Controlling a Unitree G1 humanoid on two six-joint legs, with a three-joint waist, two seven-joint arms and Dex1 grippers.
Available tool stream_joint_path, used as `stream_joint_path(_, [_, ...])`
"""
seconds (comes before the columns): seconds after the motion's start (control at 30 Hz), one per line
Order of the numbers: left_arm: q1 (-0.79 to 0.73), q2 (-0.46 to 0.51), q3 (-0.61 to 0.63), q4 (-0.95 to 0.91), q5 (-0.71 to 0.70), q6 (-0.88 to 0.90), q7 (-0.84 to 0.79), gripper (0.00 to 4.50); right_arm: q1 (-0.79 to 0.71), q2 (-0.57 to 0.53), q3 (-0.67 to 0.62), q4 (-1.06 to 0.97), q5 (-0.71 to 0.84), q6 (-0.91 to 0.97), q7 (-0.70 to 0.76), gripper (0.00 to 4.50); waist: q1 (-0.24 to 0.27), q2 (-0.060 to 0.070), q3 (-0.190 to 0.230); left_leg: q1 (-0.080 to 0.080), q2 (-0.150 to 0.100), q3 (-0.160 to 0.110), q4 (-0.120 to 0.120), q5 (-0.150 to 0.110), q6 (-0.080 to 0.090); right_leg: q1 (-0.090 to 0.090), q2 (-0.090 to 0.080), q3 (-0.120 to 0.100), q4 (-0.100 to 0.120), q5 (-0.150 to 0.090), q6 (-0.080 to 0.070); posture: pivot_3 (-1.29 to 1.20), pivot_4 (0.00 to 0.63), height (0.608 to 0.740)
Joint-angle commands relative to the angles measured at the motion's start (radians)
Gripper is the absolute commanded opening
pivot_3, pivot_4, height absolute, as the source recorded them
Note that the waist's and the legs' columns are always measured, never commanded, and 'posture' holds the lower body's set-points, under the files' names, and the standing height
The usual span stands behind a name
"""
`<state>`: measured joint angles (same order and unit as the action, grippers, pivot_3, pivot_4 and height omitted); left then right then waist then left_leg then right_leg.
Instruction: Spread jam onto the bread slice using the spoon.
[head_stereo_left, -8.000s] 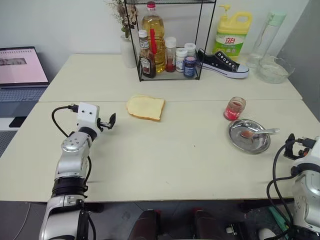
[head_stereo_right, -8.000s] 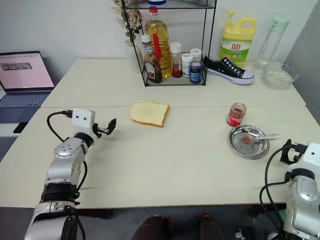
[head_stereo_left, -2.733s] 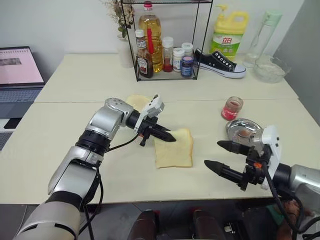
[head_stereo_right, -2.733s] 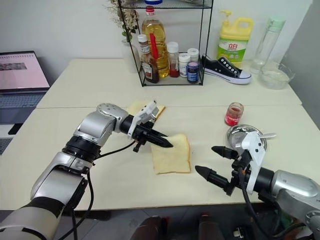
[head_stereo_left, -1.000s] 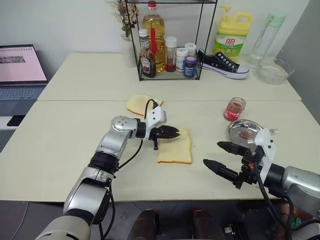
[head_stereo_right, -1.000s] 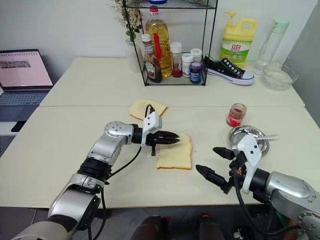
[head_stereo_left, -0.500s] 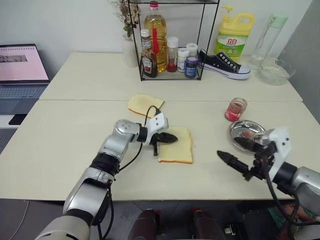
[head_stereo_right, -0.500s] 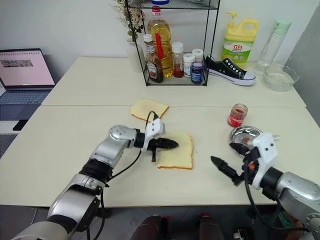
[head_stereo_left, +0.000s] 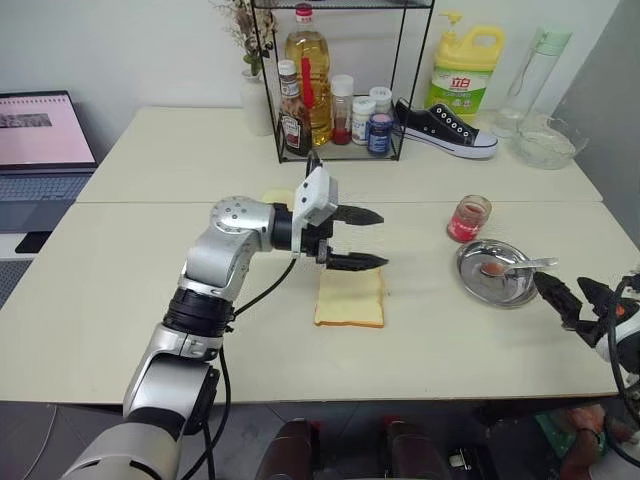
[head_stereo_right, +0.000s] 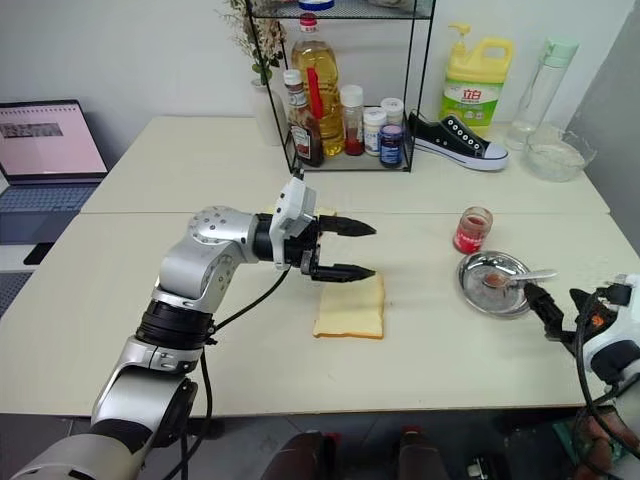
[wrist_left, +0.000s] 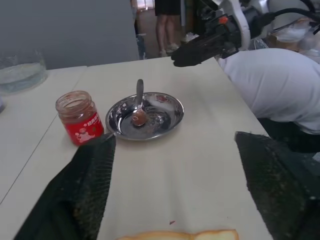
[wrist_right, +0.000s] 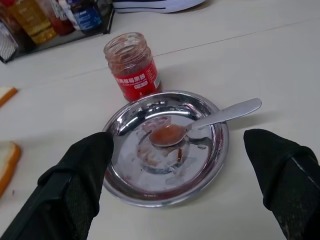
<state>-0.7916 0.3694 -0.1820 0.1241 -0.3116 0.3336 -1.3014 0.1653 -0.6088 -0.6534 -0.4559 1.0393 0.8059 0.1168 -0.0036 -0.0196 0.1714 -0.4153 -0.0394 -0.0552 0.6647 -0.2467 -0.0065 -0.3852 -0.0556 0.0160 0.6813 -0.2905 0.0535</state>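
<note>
Over the cream desk (head_stereo_left: 120, 300), the left claw (head_stereo_left: 360, 238) hangs with its black fingers spread wide, empty, just above the pale square bread slice (head_stereo_left: 350, 297) lying flat and plain. Further right stands the short glass jar of red jam (head_stereo_left: 468, 217), just beside the round steel plate (head_stereo_left: 497, 271). The slim silver spoon (wrist_right: 200, 123) rests in the plate, bowl smeared red. The right claw (head_stereo_left: 571, 297) gapes open near the plate's edge, holding nothing.

Silver arm (head_stereo_left: 215, 270), black-fingered hand (head_stereo_left: 352, 239)
</note>
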Motion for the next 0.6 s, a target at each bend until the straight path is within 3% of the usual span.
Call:
stream_joint_path(0.03, [0.004,-0.029,-0.026,-0.045,0.000,-0.028,0.029,4.49,-0.089,0.019,0.012,0.157,-0.040,-0.052,0.029,4.50,-0.001,0.000,0.000,0.000,0.000,0.000,0.000,0.000,0.000,0.000,0.000,0.000,0.000,0.000,0.000,0.00,0.150,0.740])
stream_joint_path(0.3, [0.093,-0.003,-0.035,-0.155,-0.022,0.039,0.075,4.49,-0.283,0.071,-0.040,0.423,0.035,-0.029,0.020,4.50,-0.005,0.003,-0.001,0.000,0.000,0.001,0.000,0.000,0.000,0.000,0.000,0.001,0.000,0.000,0.000,0.00,0.150,0.740])
stream_joint_path(0.6, [0.123,-0.054,-0.048,-0.238,-0.023,0.116,0.204,4.49,-0.494,0.109,-0.085,0.751,0.052,-0.061,0.034,4.50,-0.007,0.007,-0.004,0.000,0.000,0.002,0.000,0.000,0.000,0.000,0.000,0.001,0.000,0.000,0.000,0.00,0.150,0.740])
